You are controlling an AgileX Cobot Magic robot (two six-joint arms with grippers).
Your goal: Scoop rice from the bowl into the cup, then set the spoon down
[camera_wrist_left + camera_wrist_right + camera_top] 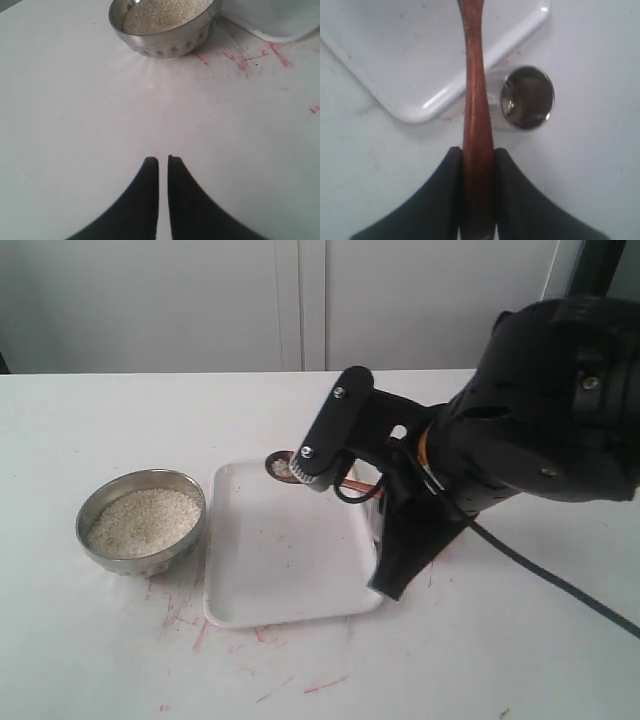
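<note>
Steel bowl (pixel 145 562) sits at the left of the white table, filled nearly to its rim with rice (pixel 143 520) and just beside the white tray (pixel 290 560). The left gripper (pixel 163 160) hovers over bare table near the bowl. Its jaws are almost together, with only a slit between them and nothing held, and it is best kept clear of the spoon's path.

Right of the tray's middle, the reddish-brown spoon (pixel 474 75) has its handle clamped between the jaws of the right gripper (pixel 478 150). The handle runs out over the tray's corner. The scoop leaves the wrist view, so I cannot tell whether it carries grains.

The steel cup (pixel 527 97) stands on the table just beside that corner, alongside the handle. Its inside looks dark and empty, so the transfer seems yet to be made.

To do it well:
- Carry the spoon left across the tray with the scoop level.
- Enter the rice shallowly near the bowl's middle, so the bowl is not shoved.
- Lift slowly and return over the tray, so stray grains land there.
- The grip looks partway along the handle, so guard against the spoon twisting.
</note>
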